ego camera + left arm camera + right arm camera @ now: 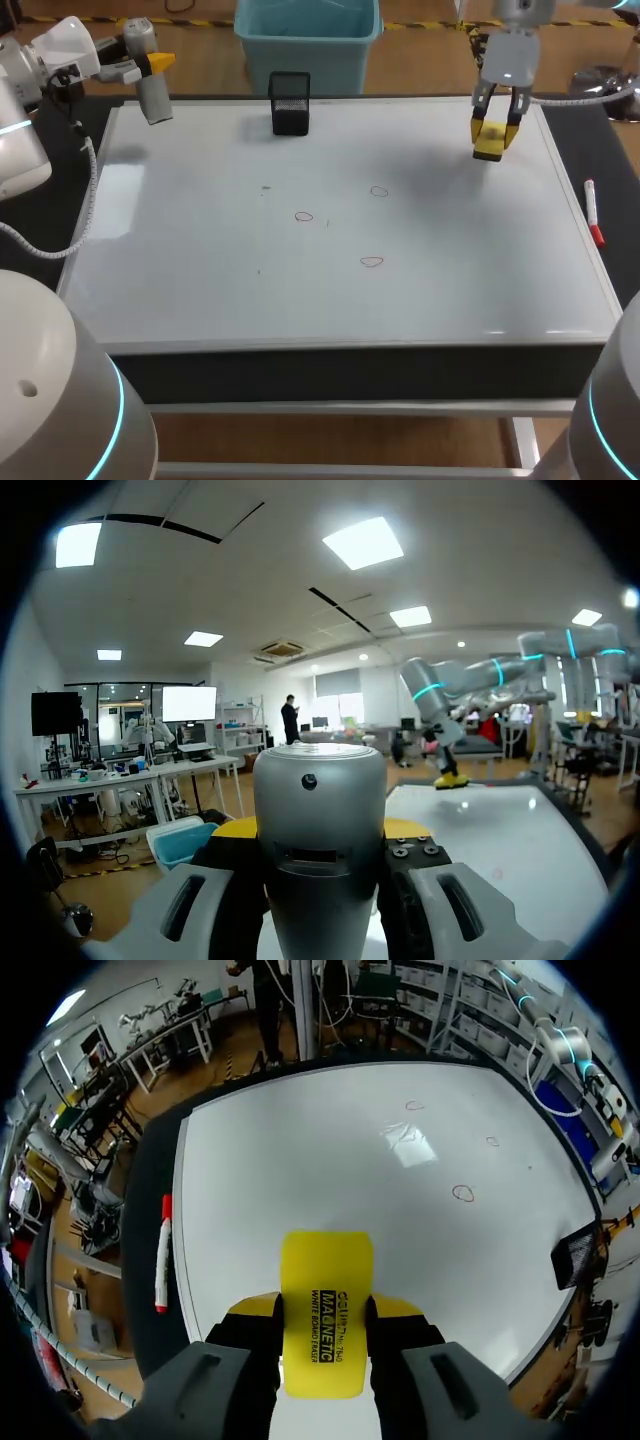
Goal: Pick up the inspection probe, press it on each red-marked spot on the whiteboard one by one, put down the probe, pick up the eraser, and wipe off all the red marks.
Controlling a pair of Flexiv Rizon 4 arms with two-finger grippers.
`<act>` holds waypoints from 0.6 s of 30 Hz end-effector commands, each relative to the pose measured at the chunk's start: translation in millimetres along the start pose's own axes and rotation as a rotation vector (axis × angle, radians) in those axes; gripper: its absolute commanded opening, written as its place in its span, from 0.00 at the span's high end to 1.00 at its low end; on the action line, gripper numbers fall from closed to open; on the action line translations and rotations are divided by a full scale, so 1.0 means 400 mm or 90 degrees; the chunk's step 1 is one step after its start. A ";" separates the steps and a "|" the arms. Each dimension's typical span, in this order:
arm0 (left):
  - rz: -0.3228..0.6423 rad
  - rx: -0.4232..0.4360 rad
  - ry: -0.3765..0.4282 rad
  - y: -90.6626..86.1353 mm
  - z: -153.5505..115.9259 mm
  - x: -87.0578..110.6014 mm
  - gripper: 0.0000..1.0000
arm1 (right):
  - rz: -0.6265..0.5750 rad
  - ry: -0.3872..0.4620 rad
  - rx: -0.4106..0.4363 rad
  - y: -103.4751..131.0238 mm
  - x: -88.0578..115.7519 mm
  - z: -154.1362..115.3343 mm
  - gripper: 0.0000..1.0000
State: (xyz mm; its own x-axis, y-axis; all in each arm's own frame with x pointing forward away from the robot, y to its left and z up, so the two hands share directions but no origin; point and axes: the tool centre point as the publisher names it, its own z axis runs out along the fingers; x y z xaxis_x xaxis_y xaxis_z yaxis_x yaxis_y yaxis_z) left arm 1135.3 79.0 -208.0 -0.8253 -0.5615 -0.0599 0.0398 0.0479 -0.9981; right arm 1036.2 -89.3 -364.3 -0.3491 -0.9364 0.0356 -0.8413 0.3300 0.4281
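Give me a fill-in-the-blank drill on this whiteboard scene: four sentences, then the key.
1. The right gripper is shut on a rectangular eraser whose colour is ____.
2. The left gripper holds the grey cylindrical inspection probe off at the table's corner, touching ____ of the marks.
3. The white whiteboard bears ____ small red circled marks.
4. The mesh pen holder at the whiteboard's far edge is ____.

Missing words: yellow; none; three; black.
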 end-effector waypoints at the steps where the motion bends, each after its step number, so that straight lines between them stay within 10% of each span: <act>1: 0.001 0.001 -0.001 -0.001 0.001 0.000 1.00 | 0.006 -0.001 0.397 0.040 0.016 -0.002 1.00; 18: 0.001 0.001 -0.001 -0.001 0.001 0.000 1.00 | 0.018 0.000 0.420 0.025 0.040 0.009 1.00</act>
State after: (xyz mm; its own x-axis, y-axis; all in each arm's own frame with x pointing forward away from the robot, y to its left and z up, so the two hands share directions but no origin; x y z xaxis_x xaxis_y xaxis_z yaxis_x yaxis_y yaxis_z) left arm 1135.2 78.9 -208.1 -0.8253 -0.5615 -0.0598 0.0398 0.0478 -0.9981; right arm 1026.5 -96.7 -363.4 -0.3762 -0.9251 0.0520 -0.8992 0.3781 0.2202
